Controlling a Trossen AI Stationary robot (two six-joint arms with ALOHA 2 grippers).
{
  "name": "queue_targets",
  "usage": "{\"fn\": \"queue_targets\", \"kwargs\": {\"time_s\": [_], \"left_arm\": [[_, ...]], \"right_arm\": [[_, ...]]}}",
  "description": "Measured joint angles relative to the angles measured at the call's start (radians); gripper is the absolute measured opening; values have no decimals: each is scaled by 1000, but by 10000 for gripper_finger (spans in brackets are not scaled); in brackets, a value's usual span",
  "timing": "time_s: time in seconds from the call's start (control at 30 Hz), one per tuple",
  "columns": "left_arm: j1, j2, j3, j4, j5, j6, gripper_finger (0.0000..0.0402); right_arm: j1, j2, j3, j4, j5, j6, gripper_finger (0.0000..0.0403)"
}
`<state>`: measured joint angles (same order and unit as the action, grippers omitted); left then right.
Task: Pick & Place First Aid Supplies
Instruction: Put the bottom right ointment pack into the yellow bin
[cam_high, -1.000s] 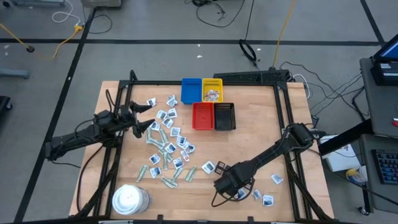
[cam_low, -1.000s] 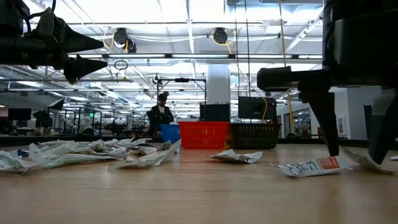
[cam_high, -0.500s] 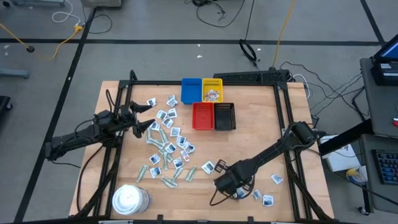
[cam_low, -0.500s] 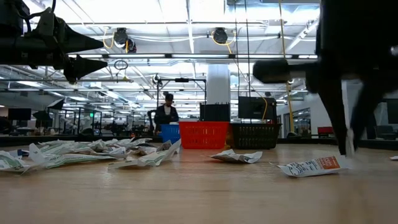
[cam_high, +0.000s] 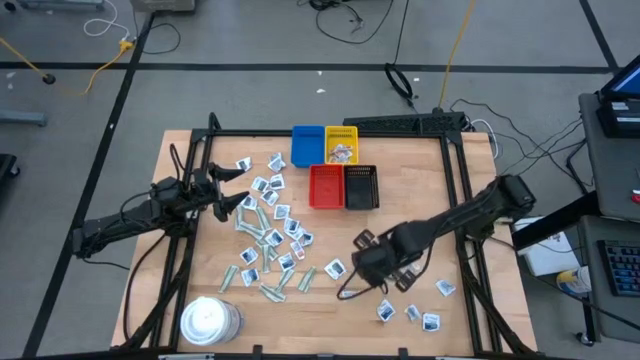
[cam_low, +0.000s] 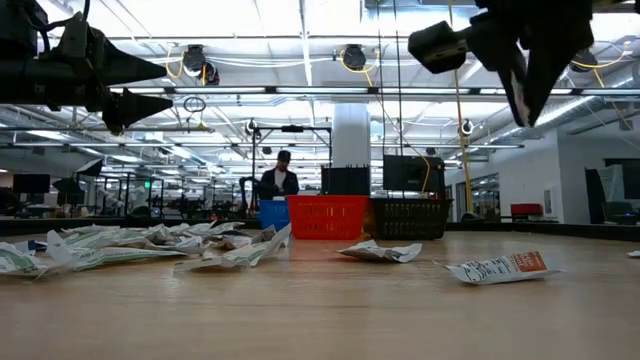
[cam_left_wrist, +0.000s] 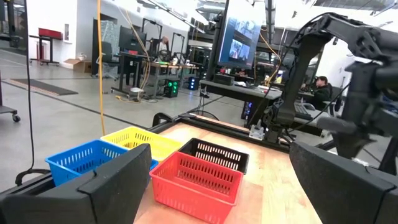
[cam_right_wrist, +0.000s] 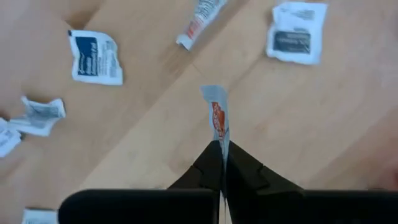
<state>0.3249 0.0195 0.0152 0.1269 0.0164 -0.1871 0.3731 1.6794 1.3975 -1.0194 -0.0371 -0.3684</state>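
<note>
While our right gripper (cam_right_wrist: 221, 152) pinches one end of a thin red-marked packet (cam_right_wrist: 217, 115) above bare wood near the black tray (cam_high: 361, 187), it hangs edge-on, probably light and floppy. Our left gripper (cam_high: 228, 188) waits wide open over the packet pile (cam_high: 268, 236).

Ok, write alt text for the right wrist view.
The right gripper, shut, pinches a narrow white packet with red print edge-on, lifted above the wooden table. Below lie loose packets: a white square with a blue label, one with a dark label, and a strip.
</note>
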Motion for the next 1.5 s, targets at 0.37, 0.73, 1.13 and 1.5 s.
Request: {"fn": "queue_targets", "kwargs": {"time_s": [0.37, 0.73, 1.13, 1.5], "left_arm": [[0, 0, 0, 0, 1, 0, 390], [0, 0, 0, 0, 0, 0, 390], [0, 0, 0, 0, 0, 0, 390], [0, 0, 0, 0, 0, 0, 390]], "right_arm": [[-238, -32, 0, -18, 14, 35, 0], [-583, -32, 0, -17, 115, 38, 0], [-919, -32, 0, 35, 115, 42, 0], [-993, 11, 1, 265, 101, 50, 0]]}}
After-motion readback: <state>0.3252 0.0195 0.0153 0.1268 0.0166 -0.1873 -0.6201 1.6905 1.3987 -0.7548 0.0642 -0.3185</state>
